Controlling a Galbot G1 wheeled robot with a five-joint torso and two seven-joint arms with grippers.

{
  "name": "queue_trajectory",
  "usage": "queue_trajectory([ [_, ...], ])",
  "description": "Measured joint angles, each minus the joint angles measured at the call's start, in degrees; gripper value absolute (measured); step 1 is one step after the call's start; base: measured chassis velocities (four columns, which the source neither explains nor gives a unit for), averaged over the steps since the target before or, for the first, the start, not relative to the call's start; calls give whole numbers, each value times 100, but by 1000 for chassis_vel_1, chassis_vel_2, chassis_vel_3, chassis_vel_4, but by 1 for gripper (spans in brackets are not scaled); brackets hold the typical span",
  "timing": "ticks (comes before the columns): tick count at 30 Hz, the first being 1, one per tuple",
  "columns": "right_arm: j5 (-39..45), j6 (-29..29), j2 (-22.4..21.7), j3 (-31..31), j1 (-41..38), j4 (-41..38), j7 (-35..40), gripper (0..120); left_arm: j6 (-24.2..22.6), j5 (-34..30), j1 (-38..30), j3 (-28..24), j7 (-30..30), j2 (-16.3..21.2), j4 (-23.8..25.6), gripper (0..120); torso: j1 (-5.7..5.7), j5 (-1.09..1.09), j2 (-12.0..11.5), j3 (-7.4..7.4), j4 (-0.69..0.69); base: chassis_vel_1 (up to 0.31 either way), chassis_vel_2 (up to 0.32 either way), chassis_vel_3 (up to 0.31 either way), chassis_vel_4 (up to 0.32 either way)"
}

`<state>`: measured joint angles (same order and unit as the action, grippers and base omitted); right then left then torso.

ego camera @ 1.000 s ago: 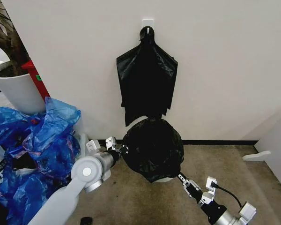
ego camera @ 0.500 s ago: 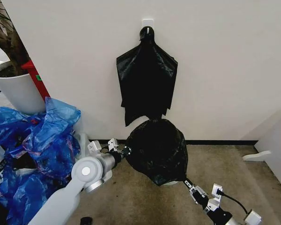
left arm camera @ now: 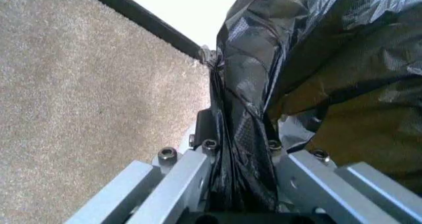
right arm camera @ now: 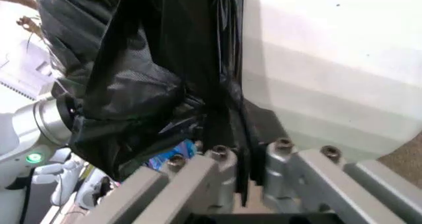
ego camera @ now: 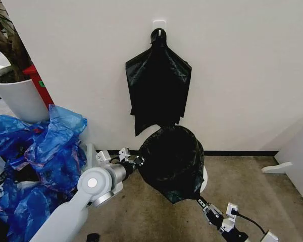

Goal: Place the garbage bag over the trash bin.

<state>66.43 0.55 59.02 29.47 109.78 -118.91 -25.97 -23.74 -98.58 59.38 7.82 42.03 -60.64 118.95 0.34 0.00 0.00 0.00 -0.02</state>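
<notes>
In the head view, the left arm reaches from the lower left of the frame toward the centre, forearm angled up and to the right. Its left tool [ego camera: 138, 161] sits at the left edge of the garbage bag [ego camera: 171, 161] and is clenched on it — the left wrist view shows a pleated fold of glossy black film pinched between the two metal fingers [left arm camera: 185, 177]. The right arm enters from the lower right corner, pointing up and left. Its right tool [ego camera: 198, 200] meets the bag's lower right edge and grips it too; in the right wrist view, black film runs down between the fingers [right arm camera: 197, 179].

The bag hangs stretched between both tools at lower centre of the frame, open mouth facing up. The trash bin [ego camera: 204, 177] shows as a sliver of cream-white just behind the bag's right side — in the right wrist view its pale wall [right arm camera: 329, 70] lies directly beside the film. The floor is brown carpet [ego camera: 252, 186].
</notes>
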Motion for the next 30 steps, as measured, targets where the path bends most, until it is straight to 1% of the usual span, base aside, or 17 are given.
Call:
queue_trajectory([
  [3,-376,169,41,0,-5,99,-56,16,0,-26,-22,-8,10,-10,21,1,0,0,0,0,0,0,0,0,0],
  [5,-683,344,58,9,2,192,-93,23,0,-40,-35,-9,16,-10,24,1,0,0,0,0,0,0,0,0,0],
  [6,-683,344,58,9,2,192,-93,23,0,-40,-35,-9,16,-10,24,1,0,0,0,0,0,0,0,0,0],
  [8,-1178,589,85,82,16,360,-228,33,-9,-61,-54,-5,28,-11,25,1,0,0,0,0,0,0,0,0,0],
  [9,-1263,627,89,100,23,384,-255,34,-11,-63,-57,-4,29,-10,25,1,0,0,0,0,0,0,0,0,0],
  [12,-1628,828,95,215,101,464,-353,48,-14,-66,-63,-1,33,-20,23,1,0,0,0,0,0,0,0,0,0],
  [13,-1628,828,95,215,101,464,-353,48,-14,-66,-63,-1,33,-20,23,1,0,0,0,0,0,0,0,0,0],
  [14,-1712,888,93,264,153,470,-393,52,-14,-66,-66,-1,33,-24,15,1,0,0,0,0,0,0,0,0,0],
  [15,-1790,965,86,330,232,472,-457,58,-14,-63,-76,3,34,-35,-12,1,0,-1,0,0,0,0,0,0,0],
  [19,-1851,1127,71,536,542,351,-612,73,-14,-25,-108,9,32,-45,-88,1,0,0,0,0,0,0,0,0,0],
  [20,-1851,1127,71,536,542,351,-612,73,-14,-25,-108,9,32,-45,-88,1,0,0,0,0,0,0,0,0,0],
  [21,-1810,1155,77,603,658,238,-603,77,-14,18,-118,8,22,-48,-126,1,0,0,0,0,-1,0,0,0,0],
  [23,-1629,1201,109,719,948,-207,-381,88,-15,168,-122,-10,-33,-65,-212,1,0,-1,0,0,-1,0,0,0,0],
  [25,-1490,1181,128,715,1077,-597,-114,94,-18,294,-104,-38,-82,-78,-251,1,0,-2,0,0,-1,0,0,0,0],
  [27,-1372,1083,142,564,1061,-1006,366,99,-19,441,-60,-80,-136,-94,-257,1,0,-2,0,0,0,0,0,0,0],
  [29,-1352,1045,147,509,1033,-1090,501,99,-18,472,-53,-90,-143,-98,-257,1,0,-2,0,0,0,0,0,0,0],
  [30,-1293,904,169,276,904,-1343,1031,99,-15,553,-32,-115,-158,-108,-254,1,0,-2,0,0,0,0,0,0,0],
])
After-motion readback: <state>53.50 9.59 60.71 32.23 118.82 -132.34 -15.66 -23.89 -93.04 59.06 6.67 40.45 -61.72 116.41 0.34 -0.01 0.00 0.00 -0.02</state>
